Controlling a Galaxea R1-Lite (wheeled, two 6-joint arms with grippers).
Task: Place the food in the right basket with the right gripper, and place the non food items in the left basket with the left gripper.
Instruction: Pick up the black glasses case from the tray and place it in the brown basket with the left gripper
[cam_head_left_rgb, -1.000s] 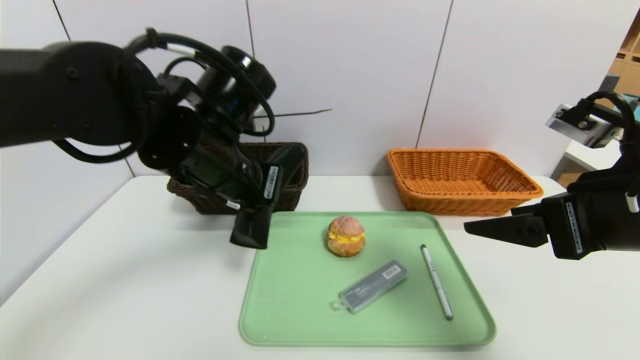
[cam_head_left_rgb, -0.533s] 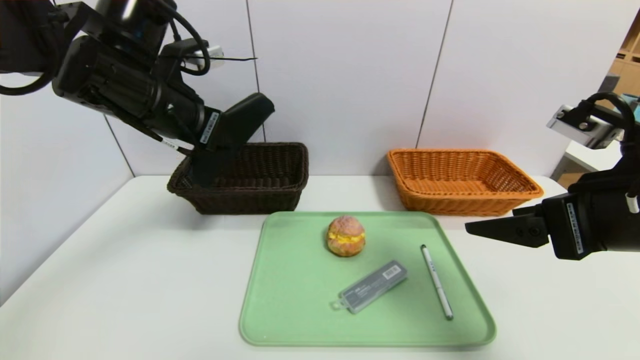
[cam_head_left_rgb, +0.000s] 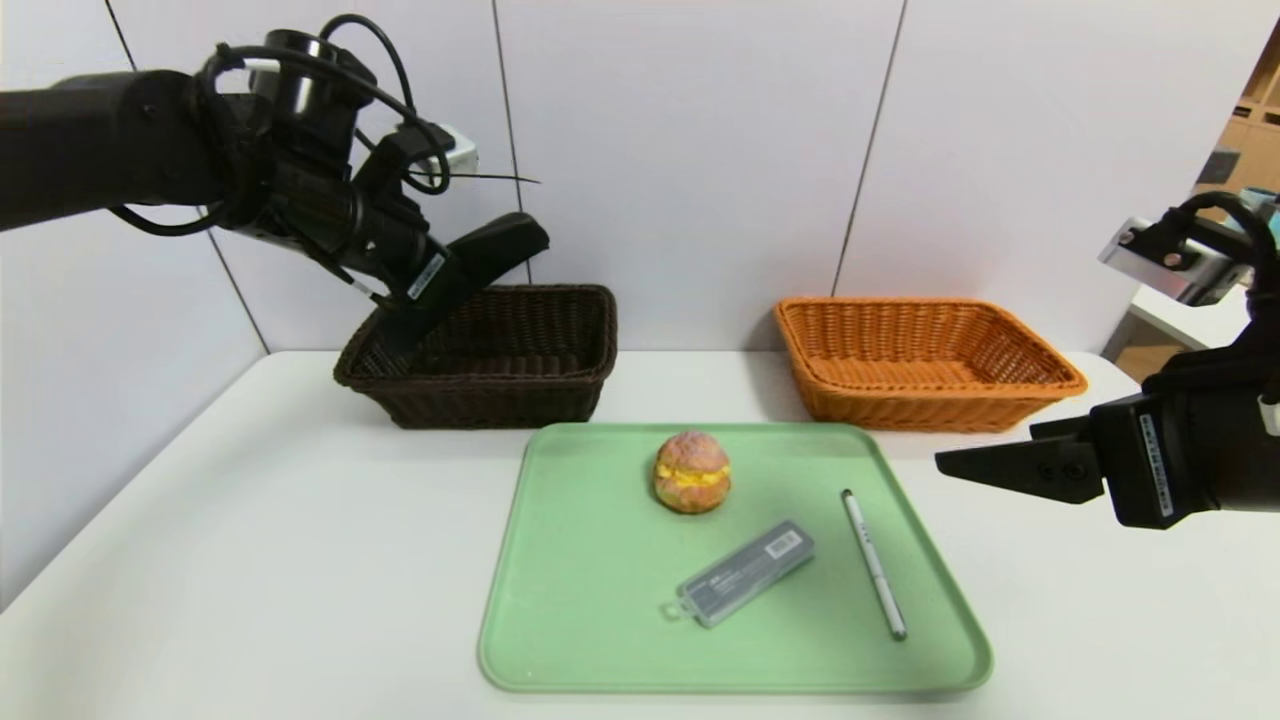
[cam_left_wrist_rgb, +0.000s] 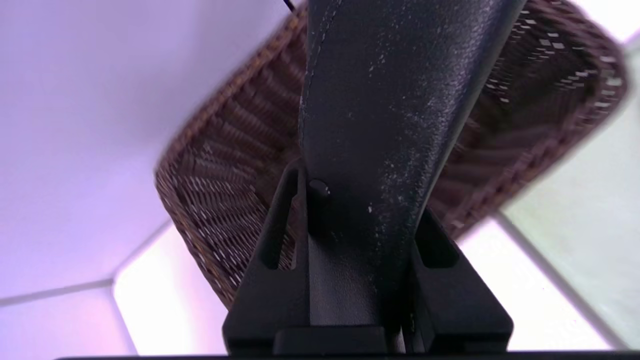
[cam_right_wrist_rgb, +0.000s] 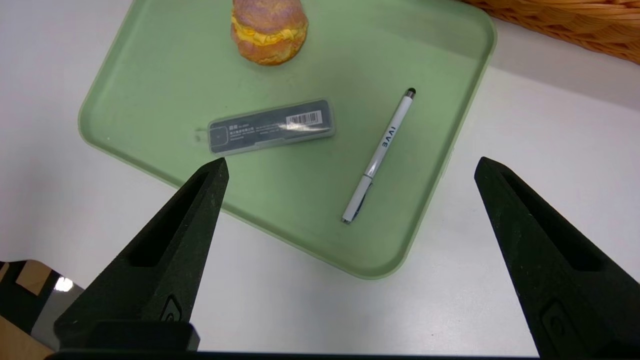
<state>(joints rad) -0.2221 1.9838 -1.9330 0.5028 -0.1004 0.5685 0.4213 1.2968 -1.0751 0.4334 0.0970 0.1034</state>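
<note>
My left gripper (cam_head_left_rgb: 452, 272) is shut on the stiff black case (cam_head_left_rgb: 505, 240) and holds it in the air over the dark brown left basket (cam_head_left_rgb: 500, 362). Seen from the left wrist, the black case fills the space between the jaws of the left gripper (cam_left_wrist_rgb: 357, 200), with the brown basket (cam_left_wrist_rgb: 220, 165) behind it. On the green tray (cam_head_left_rgb: 560, 610) lie the bun (cam_head_left_rgb: 691, 472), the grey plastic case (cam_head_left_rgb: 745, 573) and the white pen (cam_head_left_rgb: 873, 563). My right gripper (cam_head_left_rgb: 960, 466) hovers open to the right of the tray, holding nothing. The orange right basket (cam_head_left_rgb: 925, 362) stands behind it.
The right wrist view looks down past the open right gripper (cam_right_wrist_rgb: 350, 162) at the tray (cam_right_wrist_rgb: 150, 75), with the bun (cam_right_wrist_rgb: 269, 30), case (cam_right_wrist_rgb: 271, 126) and pen (cam_right_wrist_rgb: 382, 150) on it. A corner of the orange basket (cam_right_wrist_rgb: 575, 25) shows. White wall panels rise close behind both baskets.
My left gripper has lifted the black case from beside the tray's far left corner up and back to above the brown basket. The right gripper has barely shifted.
</note>
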